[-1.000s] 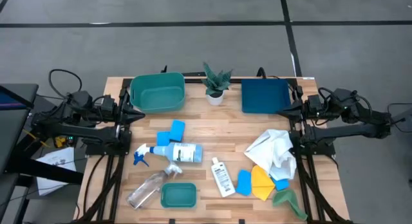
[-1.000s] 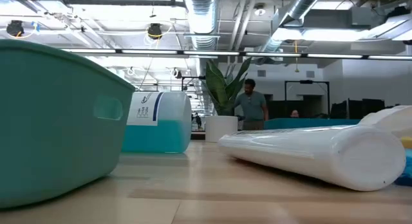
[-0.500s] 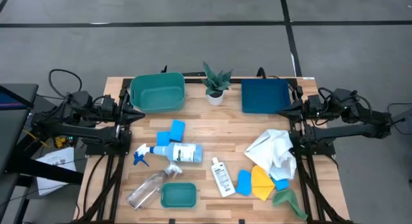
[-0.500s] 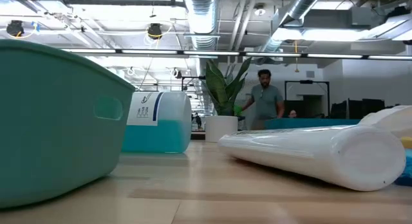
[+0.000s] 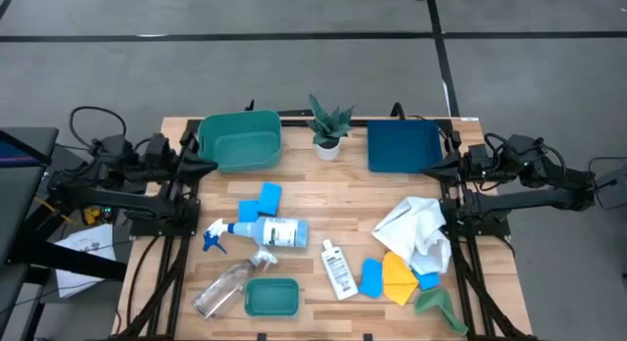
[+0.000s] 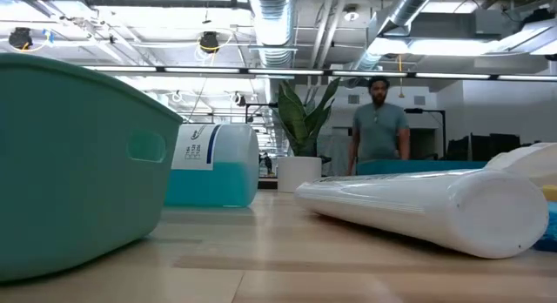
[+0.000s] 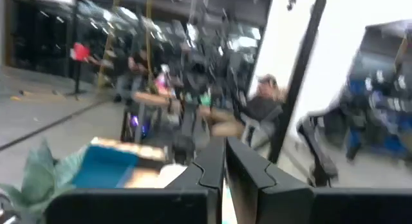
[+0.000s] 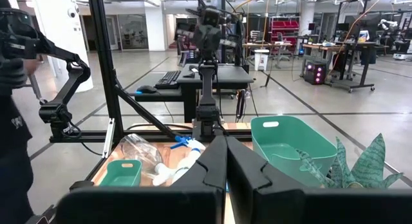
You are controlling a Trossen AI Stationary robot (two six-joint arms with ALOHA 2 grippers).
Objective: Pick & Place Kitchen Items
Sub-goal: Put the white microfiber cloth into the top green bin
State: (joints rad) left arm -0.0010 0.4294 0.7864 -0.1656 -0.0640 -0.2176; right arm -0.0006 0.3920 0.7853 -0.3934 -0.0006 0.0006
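Note:
The kitchen items lie loose on the wooden table. A white spray bottle with a blue trigger (image 5: 266,230) and a clear spray bottle (image 5: 227,285) lie on their sides. A small white bottle (image 5: 338,269) lies near the front. Blue sponges (image 5: 263,202) (image 5: 370,277) lie flat. A white cloth (image 5: 416,231), a yellow cloth (image 5: 399,278) and a green cloth (image 5: 438,304) lie heaped at the right. My left gripper (image 5: 212,164) is shut and empty at the table's left edge. My right gripper (image 5: 427,168) is shut and empty at the right edge.
A large green tub (image 5: 240,140), a small potted plant (image 5: 328,127) and a dark blue tray (image 5: 402,145) stand along the far edge. A small green tub (image 5: 271,298) stands at the front. A person (image 6: 380,124) stands in the room beyond the table.
My left arm has shifted a little toward the table's far left, still shut and empty. Nothing on the table has moved. The person in the room behind has walked toward the right of the low view.

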